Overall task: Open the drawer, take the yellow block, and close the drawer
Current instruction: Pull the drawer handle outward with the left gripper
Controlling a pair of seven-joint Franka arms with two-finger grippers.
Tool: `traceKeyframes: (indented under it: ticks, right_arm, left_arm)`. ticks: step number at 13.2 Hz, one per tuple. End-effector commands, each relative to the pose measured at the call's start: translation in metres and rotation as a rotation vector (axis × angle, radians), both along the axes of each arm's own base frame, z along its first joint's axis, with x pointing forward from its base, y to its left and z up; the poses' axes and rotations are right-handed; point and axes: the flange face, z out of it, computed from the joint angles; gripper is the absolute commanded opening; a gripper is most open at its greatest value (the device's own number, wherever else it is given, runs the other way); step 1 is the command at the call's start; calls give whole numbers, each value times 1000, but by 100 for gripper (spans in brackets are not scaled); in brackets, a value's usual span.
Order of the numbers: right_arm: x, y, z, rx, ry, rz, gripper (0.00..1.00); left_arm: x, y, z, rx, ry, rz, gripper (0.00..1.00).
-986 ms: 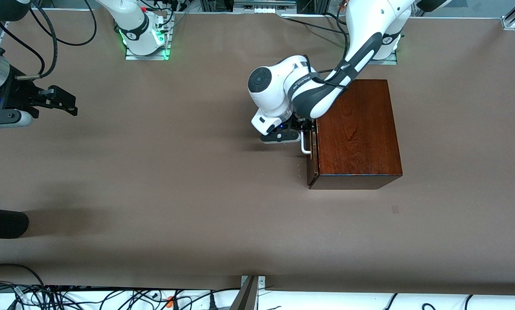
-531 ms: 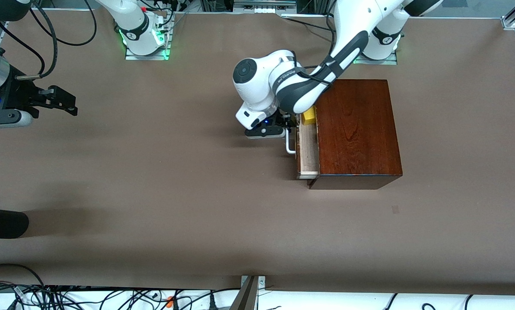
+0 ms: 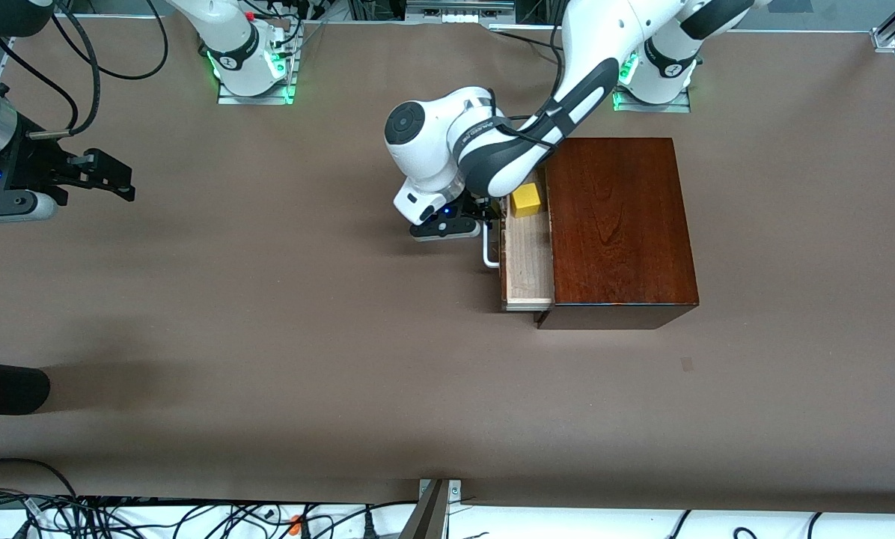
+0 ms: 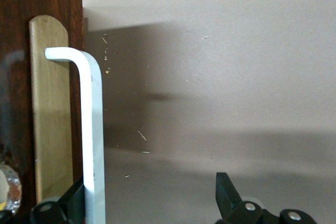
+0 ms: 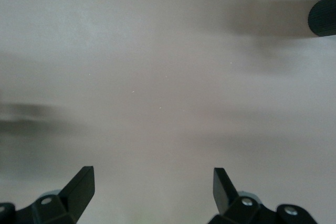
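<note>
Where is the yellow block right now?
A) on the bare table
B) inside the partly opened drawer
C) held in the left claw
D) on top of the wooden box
B: the yellow block sits on the pale floor of the drawer, which is pulled partway out of the wooden box.

The front camera sat high across the table (image 3: 268,337) and looked down toward the two arm bases along the top of its picture, taking in nearly the whole brown surface. The left wrist camera looked along its own fingers (image 4: 226,192), very close to the dark drawer (image 4: 21,3) front and its white handle (image 4: 92,140), with brown table past them. The front view shared that drawer (image 3: 526,258) and handle (image 3: 486,251), seen from above. The right wrist camera looked down past its fingers (image 5: 79,184) at the end of a black cylinder and bare table, well above it, near the right arm's end of the table.
</note>
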Motion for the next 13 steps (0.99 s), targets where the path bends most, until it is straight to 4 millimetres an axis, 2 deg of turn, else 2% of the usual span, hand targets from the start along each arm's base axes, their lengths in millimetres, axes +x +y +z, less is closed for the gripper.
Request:
traceKeyframes:
  ticks: [1, 10, 12, 13]
  right_arm:
    - [-3, 1, 4, 3, -8, -6, 100]
    - [-4, 2, 4, 4, 0, -3, 100]
    - [-6, 12, 4, 5, -1, 15, 100]
    - [-6, 13, 6, 4, -5, 18, 100]
  left_arm:
    - [-9, -55, -1, -114, -32, -2, 100]
    - [-1, -78, 14, -212, -52, 11, 100]
    - [5, -72, 29, -217, -58, 24, 100]
    - [6, -67, 49, -221, -54, 36, 100]
